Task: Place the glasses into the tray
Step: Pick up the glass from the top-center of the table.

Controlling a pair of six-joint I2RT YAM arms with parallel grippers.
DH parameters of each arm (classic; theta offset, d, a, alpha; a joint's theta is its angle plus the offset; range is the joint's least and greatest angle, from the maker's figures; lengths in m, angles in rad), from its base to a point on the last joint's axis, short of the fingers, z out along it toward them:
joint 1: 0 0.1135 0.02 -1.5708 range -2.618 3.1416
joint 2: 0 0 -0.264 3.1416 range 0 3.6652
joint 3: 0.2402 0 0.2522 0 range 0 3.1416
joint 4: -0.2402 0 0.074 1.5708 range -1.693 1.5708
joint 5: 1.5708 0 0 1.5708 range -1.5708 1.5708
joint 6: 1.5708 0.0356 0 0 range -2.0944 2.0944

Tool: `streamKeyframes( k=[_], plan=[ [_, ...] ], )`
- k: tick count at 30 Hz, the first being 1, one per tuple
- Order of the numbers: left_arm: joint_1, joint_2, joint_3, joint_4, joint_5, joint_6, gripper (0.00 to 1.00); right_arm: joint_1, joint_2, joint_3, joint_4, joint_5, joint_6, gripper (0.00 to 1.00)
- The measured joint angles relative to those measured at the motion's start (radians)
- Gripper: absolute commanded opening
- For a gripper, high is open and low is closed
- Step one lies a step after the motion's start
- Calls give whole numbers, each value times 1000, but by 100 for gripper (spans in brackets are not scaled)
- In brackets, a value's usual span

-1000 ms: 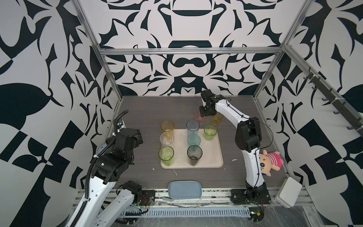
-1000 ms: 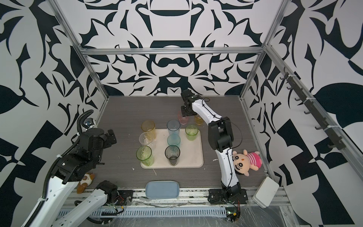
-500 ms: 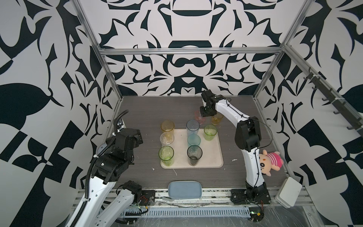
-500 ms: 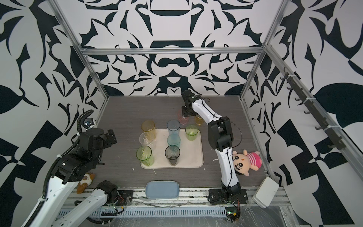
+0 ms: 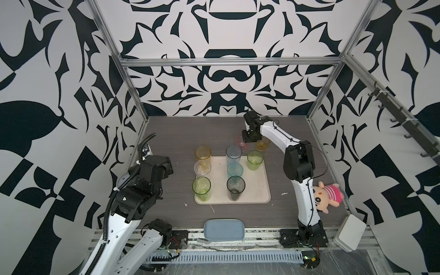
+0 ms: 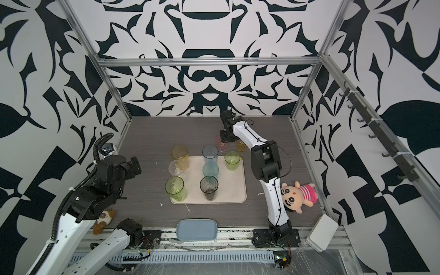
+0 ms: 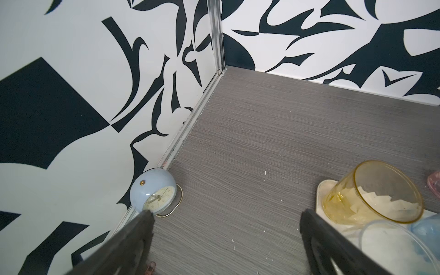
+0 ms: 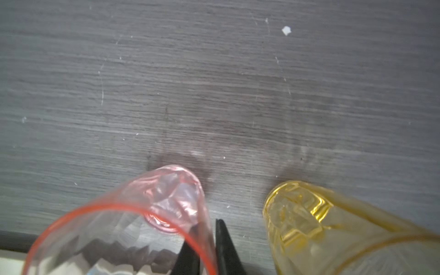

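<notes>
Right gripper point(image 8: 206, 225) tighter, pink glass point(image 8: 171, 190) upright

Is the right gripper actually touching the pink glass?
Touching. In the right wrist view the right gripper is shut on the pink glass: one finger inside its rim, one outside, wall pinched between them with no gap.

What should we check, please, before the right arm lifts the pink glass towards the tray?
1. Grip: right claw shut on pink glass wall, one finger inside: ok.
2. Neighbour: amber glass apart from pink glass: ok.
3. Target: bare room on tray: ok.
4. Other arm: left claw open, beside the tray: ok.
5. Hold firm enough to lift: cannot tell.
</notes>
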Motion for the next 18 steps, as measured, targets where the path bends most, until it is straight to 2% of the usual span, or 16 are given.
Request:
streamKeyframes(
  k=[8,18],
  plan=[
    [0,0,0,0,0,0,99,0,-26,-58,96,-6,-39,0],
    [0,0,0,0,0,0,99,0,-217,-379,306,-3,-100,0]
  ],
)
